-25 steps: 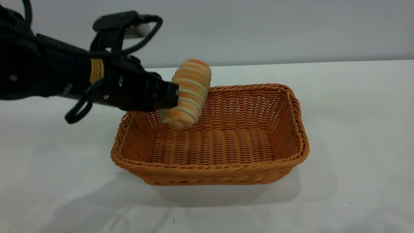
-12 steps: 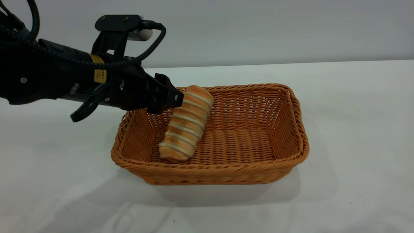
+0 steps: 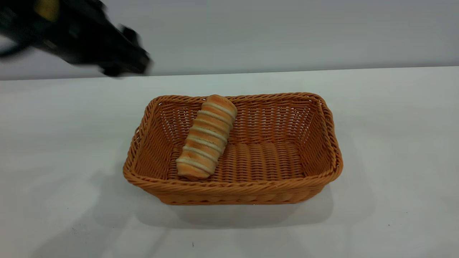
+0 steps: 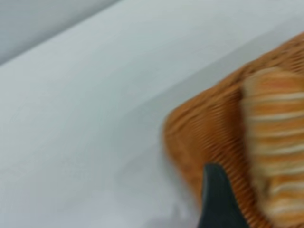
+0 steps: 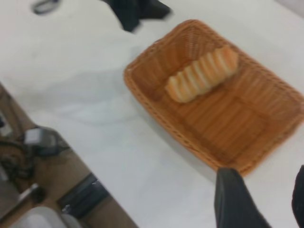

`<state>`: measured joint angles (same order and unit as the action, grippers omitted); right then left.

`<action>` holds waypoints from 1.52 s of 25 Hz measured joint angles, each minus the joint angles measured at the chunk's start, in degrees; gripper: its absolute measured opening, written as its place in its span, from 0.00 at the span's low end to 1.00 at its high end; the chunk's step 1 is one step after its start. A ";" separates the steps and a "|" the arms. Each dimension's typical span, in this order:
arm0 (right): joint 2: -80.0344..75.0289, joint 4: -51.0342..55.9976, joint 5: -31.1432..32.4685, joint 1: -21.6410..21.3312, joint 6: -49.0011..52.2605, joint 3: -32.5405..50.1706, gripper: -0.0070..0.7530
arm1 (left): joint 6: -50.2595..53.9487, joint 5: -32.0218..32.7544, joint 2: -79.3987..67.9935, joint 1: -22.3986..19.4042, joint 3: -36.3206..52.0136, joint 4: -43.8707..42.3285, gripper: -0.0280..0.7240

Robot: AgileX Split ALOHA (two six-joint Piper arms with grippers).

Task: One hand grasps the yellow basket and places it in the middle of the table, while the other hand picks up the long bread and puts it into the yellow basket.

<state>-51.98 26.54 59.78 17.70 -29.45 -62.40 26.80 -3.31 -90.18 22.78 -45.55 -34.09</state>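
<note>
The orange-brown basket [image 3: 233, 186] stands in the middle of the white table [image 3: 394, 125]. The long bread [image 3: 206, 138] lies free in its left half, one end leaning up on the far wall. My left gripper [image 3: 123, 64] is open and empty, raised above and behind the basket's left side. In the left wrist view one of its fingers [image 4: 216, 199] shows over the basket [image 4: 199, 128] and bread [image 4: 275, 142]. My right gripper [image 5: 266, 199] is open and empty, high above the table beside the basket [image 5: 266, 128] with the bread [image 5: 202, 73]; it is out of the exterior view.
In the right wrist view the table's edge runs diagonally; beyond it lie cables and a grey box [image 5: 42, 140] on the floor. The left gripper [image 5: 135, 9] shows beyond the basket's far end.
The left gripper let go of the bread, which dropped into the basket. The gripper then pulled back up and to the left, away from the basket.
</note>
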 joint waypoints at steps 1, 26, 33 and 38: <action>1.17 -1.32 0.30 0.00 0.91 0.00 0.46 | -0.07 3.73 2.23 0.00 0.00 0.00 0.65; 32.64 -11.01 11.02 0.00 12.91 13.89 0.46 | -23.34 65.64 66.37 0.00 0.11 22.94 0.35; 40.64 -11.01 11.02 0.00 13.56 20.29 0.46 | -29.82 70.23 75.44 0.00 0.21 34.42 0.35; 44.73 -11.08 9.59 0.00 14.36 25.83 0.46 | -30.18 70.23 80.05 0.00 5.28 35.79 0.35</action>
<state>-7.25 15.46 69.37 17.70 -15.09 -36.57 -3.38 66.93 -10.13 22.78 -40.27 1.70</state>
